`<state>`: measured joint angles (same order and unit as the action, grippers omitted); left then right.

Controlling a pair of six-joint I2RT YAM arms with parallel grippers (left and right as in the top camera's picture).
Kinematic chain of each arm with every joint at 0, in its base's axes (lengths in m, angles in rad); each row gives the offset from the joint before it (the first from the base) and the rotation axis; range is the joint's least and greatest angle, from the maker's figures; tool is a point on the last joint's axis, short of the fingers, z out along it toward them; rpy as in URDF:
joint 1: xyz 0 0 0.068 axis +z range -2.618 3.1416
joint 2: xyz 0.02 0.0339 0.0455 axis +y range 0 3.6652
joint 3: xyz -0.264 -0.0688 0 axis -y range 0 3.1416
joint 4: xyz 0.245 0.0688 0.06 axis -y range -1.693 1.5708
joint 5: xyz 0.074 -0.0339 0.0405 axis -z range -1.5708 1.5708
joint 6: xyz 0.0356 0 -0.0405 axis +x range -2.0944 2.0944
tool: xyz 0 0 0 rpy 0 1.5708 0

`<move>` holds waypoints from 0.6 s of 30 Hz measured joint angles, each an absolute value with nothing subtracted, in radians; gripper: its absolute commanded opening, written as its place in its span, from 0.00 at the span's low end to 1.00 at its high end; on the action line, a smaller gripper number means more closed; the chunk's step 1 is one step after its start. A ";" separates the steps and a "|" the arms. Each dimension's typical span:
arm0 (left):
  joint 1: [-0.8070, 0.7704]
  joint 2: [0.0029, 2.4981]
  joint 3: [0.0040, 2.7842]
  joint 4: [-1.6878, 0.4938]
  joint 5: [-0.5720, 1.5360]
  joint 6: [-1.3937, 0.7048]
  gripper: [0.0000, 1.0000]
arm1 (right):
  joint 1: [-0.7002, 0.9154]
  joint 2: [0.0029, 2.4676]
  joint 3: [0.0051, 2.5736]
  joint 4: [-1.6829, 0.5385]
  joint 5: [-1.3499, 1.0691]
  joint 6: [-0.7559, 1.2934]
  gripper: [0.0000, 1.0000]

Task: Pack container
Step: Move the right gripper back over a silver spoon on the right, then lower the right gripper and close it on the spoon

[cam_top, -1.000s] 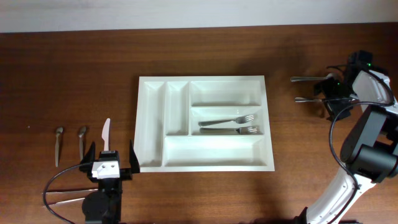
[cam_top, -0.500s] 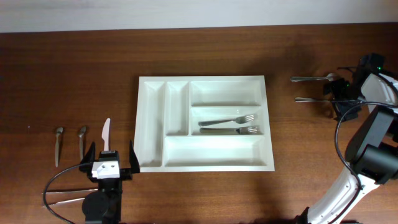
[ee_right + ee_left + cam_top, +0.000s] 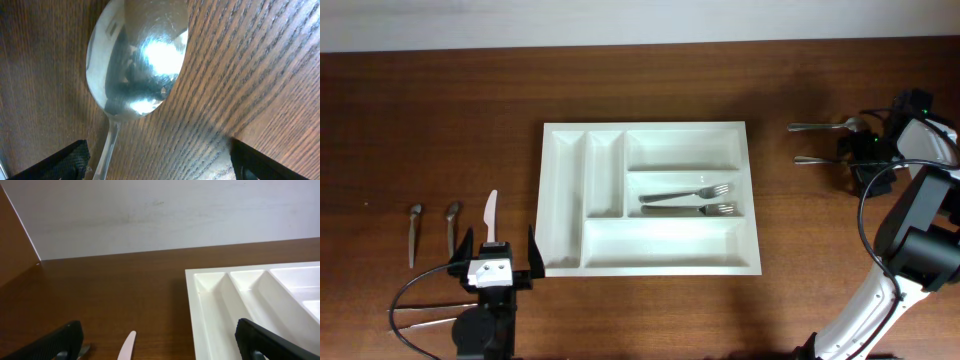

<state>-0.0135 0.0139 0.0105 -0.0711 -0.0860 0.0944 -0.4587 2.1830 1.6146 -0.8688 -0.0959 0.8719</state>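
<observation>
The white five-compartment container (image 3: 563, 200) lies mid-table, with two forks (image 3: 686, 201) in its middle crosswise compartment. Its left edge shows in the left wrist view (image 3: 200, 305). My left gripper (image 3: 499, 256) is open and empty, just left of the container's front corner, with a white knife (image 3: 491, 214) between its fingers' line; the knife tip shows in the left wrist view (image 3: 128, 346). My right gripper (image 3: 865, 150) is open at the far right over the bowl ends of two metal spoons (image 3: 817, 128). In the right wrist view a spoon bowl (image 3: 137, 55) lies ahead of the open jaws (image 3: 157, 162).
Two small spoons (image 3: 415, 233) (image 3: 451, 224) lie at the far left. Thin metal utensils (image 3: 420, 322) lie at the front left by the left arm's base. The second right-hand spoon (image 3: 817, 159) lies below the first. A pale wall runs along the back.
My right gripper has shifted a little to the right along the two spoons. The left arm, the container and the forks have not moved.
</observation>
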 measured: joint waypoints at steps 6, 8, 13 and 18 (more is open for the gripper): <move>-0.014 0.014 0.010 -0.071 -0.086 0.094 0.99 | -0.459 2.185 1.615 -0.845 -0.107 0.873 0.59; -0.014 0.014 0.010 -0.071 -0.086 0.094 0.99 | -0.459 2.188 1.615 -0.834 -0.123 0.879 0.47; -0.014 0.014 0.010 -0.071 -0.086 0.094 0.99 | -0.459 2.198 1.642 -0.857 -0.150 0.883 0.34; -0.014 0.014 0.010 -0.071 -0.086 0.094 0.99 | -0.459 2.212 1.766 -0.944 -0.164 0.883 0.31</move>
<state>-0.0135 0.0139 0.0105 -0.0711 -0.0864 0.0944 -0.4587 2.2120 1.7660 -0.9440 -0.1638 0.8825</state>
